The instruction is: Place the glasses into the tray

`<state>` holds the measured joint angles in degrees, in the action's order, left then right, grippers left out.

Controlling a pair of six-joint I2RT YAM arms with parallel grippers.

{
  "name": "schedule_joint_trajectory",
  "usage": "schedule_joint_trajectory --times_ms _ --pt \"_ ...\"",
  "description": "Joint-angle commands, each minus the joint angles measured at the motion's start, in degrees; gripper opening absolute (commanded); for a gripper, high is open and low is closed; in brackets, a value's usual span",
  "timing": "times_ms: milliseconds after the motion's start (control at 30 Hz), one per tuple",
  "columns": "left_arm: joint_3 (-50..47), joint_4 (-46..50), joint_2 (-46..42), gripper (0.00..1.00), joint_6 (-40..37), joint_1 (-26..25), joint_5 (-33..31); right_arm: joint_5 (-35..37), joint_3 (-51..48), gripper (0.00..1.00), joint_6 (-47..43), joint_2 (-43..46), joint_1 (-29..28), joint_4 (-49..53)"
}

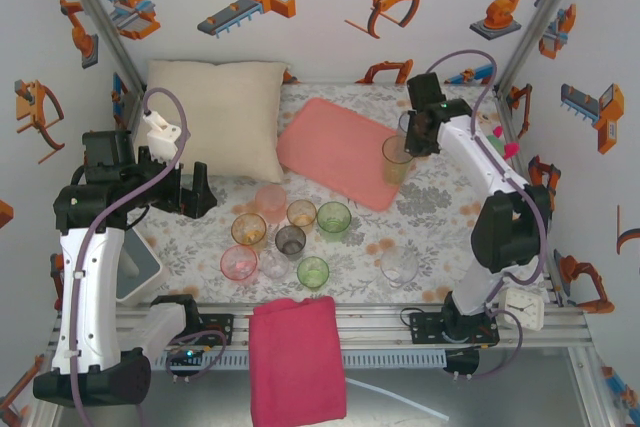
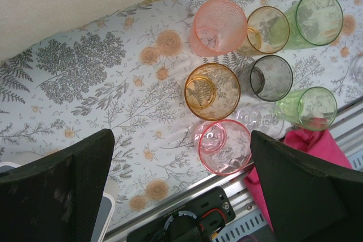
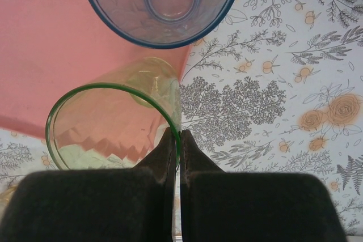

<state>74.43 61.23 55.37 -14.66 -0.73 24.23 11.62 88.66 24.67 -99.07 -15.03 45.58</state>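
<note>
The salmon-pink tray (image 1: 325,147) lies at the back centre of the table. My right gripper (image 3: 180,134) is shut on the rim of a tall green-rimmed glass (image 3: 110,126), one finger inside and one outside. It holds that glass (image 1: 397,159) upright over the tray's right edge (image 3: 51,55). A blue-rimmed glass (image 3: 161,4) stands just beyond it. Several more glasses cluster mid-table: pink (image 1: 270,198), orange (image 1: 248,230), smoky (image 1: 290,241), green (image 1: 333,218). My left gripper (image 2: 180,140) hangs open above the table left of this cluster, next to a pink glass (image 2: 224,145).
A cream pillow (image 1: 215,117) lies behind the left arm, beside the tray. A magenta folded cloth (image 1: 297,357) hangs over the front rail. A lone clear glass (image 1: 399,267) stands near the right arm's base. A small white clock (image 1: 521,307) sits at the front right.
</note>
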Motion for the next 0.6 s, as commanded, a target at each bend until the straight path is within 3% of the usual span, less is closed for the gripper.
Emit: schedule_joint_trajectory --times_ms 0,400,567 --pt "-0.43 -0.26 0.17 0.97 -0.35 -0.32 0.19 0.97 1.33 0.00 0.68 -1.00 0.61 -0.32" --pt "-0.08 0.11 0.02 0.97 -0.20 -0.32 0.12 -0.89 1.40 0.00 1.16 -2.18 1.77 -0.25" --pt "-0.39 0.07 -0.14 0.97 -0.29 -0.31 0.06 -1.28 1.36 0.06 1.06 -2.10 2.23 -0.14"
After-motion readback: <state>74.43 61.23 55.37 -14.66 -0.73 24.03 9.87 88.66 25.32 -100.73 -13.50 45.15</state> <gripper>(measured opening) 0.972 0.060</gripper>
